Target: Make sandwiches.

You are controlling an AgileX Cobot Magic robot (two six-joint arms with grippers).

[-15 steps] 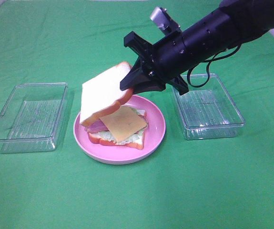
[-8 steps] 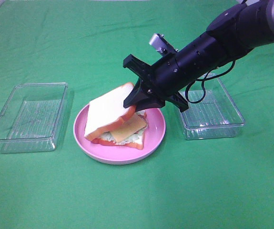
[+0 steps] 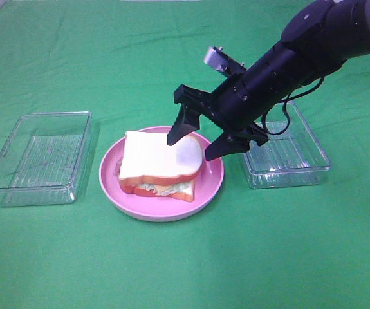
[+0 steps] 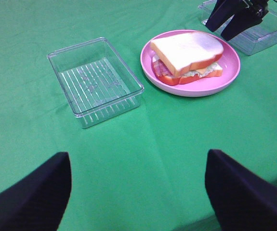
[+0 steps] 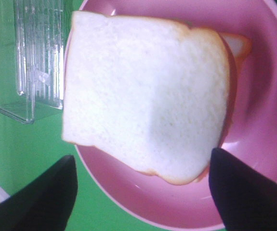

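On the pink plate [image 3: 213,183] lies one sandwich [image 3: 159,164]: a white top slice lies flat over lettuce, cheese and ham, with a second slice underneath. My right gripper [image 3: 192,147] hovers just over the sandwich's right edge, open and holding nothing. The right wrist view looks straight down on the top slice [image 5: 143,96], which sits between the two spread fingers [image 5: 42,197]. My left gripper [image 4: 136,192] is open and empty over bare green cloth, well short of the sandwich [image 4: 186,50]. It is outside the high view.
An empty clear tray [image 3: 40,158] stands left of the plate. A second clear tray [image 3: 287,151] stands right of it, under the right arm. Green cloth covers the table.
The right gripper lowered the tilted top bread slice onto the stack, then opened. The slice now lies flat on the sandwich, free of the fingers.
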